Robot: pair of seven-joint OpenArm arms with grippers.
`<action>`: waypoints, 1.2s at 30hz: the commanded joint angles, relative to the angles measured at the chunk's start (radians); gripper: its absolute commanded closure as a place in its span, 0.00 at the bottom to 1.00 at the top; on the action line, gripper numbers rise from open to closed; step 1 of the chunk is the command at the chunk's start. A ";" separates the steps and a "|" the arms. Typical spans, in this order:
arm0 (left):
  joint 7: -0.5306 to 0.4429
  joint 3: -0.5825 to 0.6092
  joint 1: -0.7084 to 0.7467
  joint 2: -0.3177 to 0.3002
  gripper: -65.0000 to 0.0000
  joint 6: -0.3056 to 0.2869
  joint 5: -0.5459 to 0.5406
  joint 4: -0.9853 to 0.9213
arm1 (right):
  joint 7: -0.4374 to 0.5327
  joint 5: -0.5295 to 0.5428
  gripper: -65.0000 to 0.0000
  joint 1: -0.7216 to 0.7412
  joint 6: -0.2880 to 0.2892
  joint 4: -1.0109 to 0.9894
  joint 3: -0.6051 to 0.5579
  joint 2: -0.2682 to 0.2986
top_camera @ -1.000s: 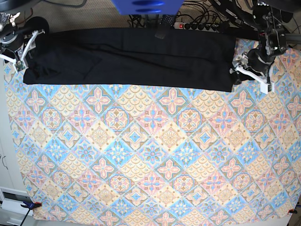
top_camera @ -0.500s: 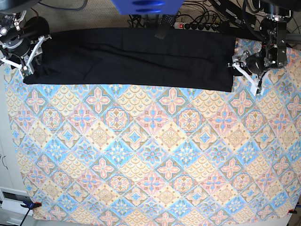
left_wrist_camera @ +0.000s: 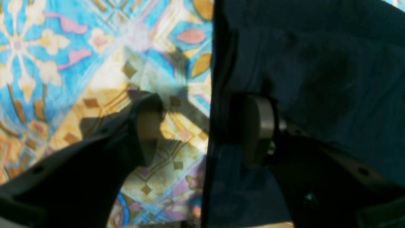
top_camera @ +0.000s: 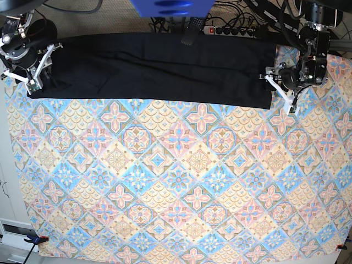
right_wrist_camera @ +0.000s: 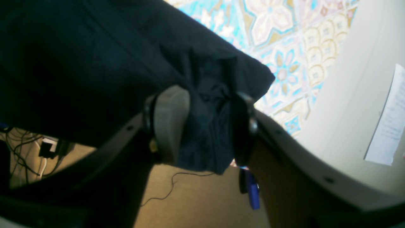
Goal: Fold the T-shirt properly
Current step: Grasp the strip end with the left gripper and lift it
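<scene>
With the T-shirt [top_camera: 159,69] stretched along the far edge of the patterned cloth [top_camera: 176,181], its left end is under the part-open right gripper [right_wrist_camera: 202,126] while the left gripper [left_wrist_camera: 202,133] is spread wide astride the shirt's right edge, so an uneven, skewed fold could be caused if only one end is carried.

We are seeing a patterned tablecloth [top_camera: 176,181] covering the table, a power strip [top_camera: 231,30] with cables lying behind it, and possibly a paper sheet [right_wrist_camera: 387,123] hanging on a pale wall.

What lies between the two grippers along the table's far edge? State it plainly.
In the base view, only the black T-shirt stretches between the right gripper and the left gripper, lying as a long band on the patterned tablecloth.
</scene>
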 commanded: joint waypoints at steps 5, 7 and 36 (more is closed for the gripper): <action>0.036 0.044 0.068 0.031 0.42 -0.054 -0.168 0.044 | 0.014 0.007 0.61 -0.003 -0.005 0.014 0.006 0.016; 0.036 0.040 0.077 0.031 0.42 -0.054 -0.216 0.055 | 0.014 0.007 0.61 0.000 -0.005 0.014 0.006 0.016; 0.071 -0.303 0.059 -0.035 1.00 -0.056 -0.318 0.089 | 0.013 0.007 0.61 0.017 -0.005 0.014 0.006 0.016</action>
